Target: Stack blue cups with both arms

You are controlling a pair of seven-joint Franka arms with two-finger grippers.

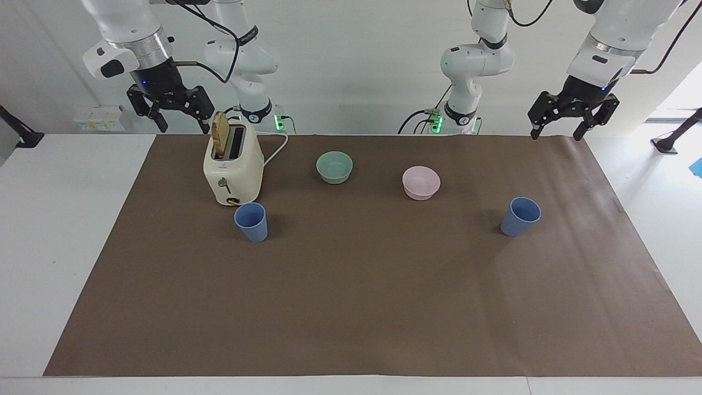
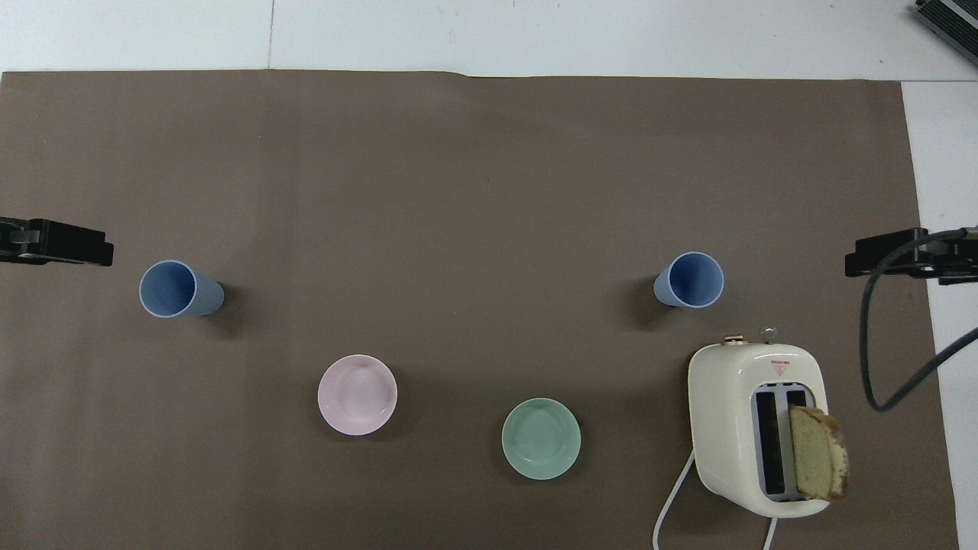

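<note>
We have both grippers raised with jaws spread wide and holding nothing — the left gripper (image 1: 572,122) over the mat's edge at its own end, the right gripper (image 1: 171,111) at the toaster's end. The two blue cups (image 1: 252,221) (image 1: 520,216) stand upright and well apart, one just beside the toaster, one toward the left arm's end. We should probably bring each gripper down over its nearer cup and grip the wall squarely — the right one keeping clear of the toaster.

You see two upright blue cups (image 1: 251,221) (image 1: 520,216) well apart on the counter (image 1: 351,307); both pincers, left (image 1: 558,130) and right (image 1: 185,125), hang open above.
</note>
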